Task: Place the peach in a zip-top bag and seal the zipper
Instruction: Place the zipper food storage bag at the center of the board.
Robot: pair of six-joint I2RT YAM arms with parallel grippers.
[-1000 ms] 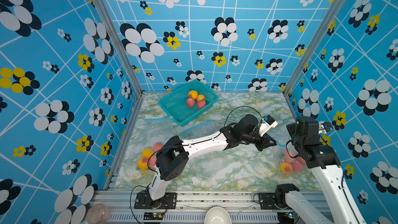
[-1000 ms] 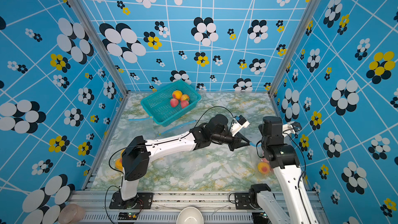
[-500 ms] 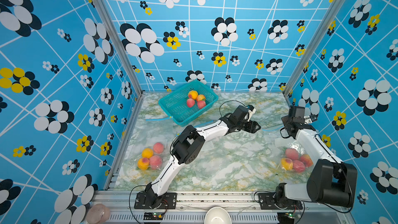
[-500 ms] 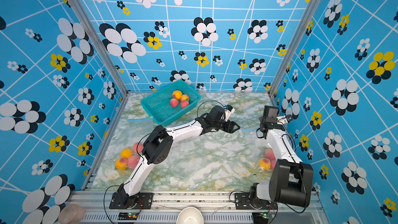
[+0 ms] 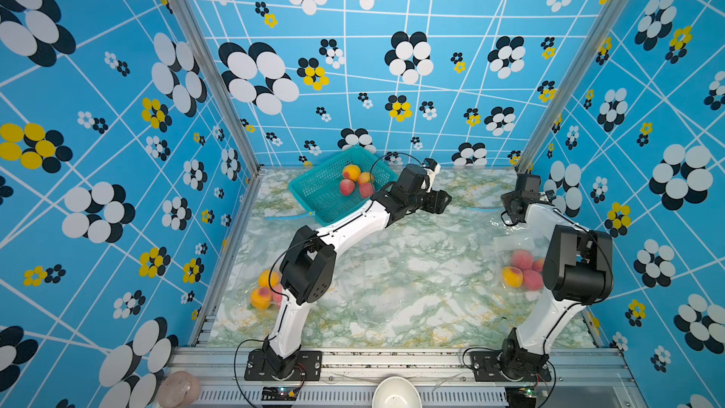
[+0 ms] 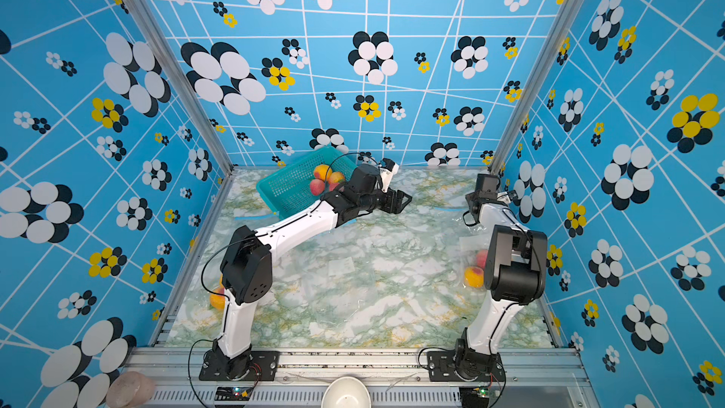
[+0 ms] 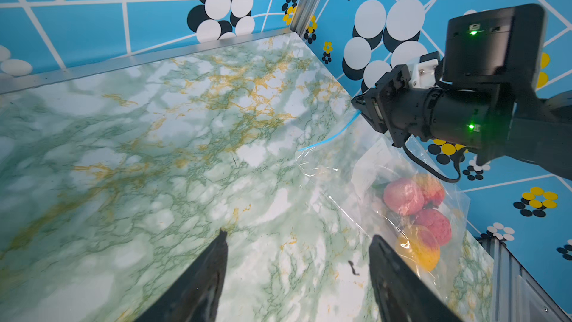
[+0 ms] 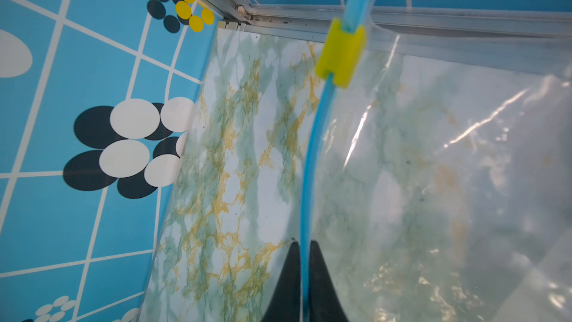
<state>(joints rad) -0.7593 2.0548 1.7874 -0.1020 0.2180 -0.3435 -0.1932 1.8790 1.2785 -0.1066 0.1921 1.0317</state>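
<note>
Right wrist view: the right gripper (image 8: 305,244) is nearly closed, its two fingers pinching the blue zipper strip (image 8: 308,165) of the clear zip-top bag (image 8: 433,165). The yellow slider (image 8: 340,54) sits further along the strip, apart from the fingertips. Left wrist view: the left gripper (image 7: 298,235) stands wide open and empty above the marble tabletop (image 7: 154,150), touching nothing, and the peaches (image 7: 402,196) lie inside the bag at the end away from the zipper, near the right-hand wall, apart from both grippers.
</note>
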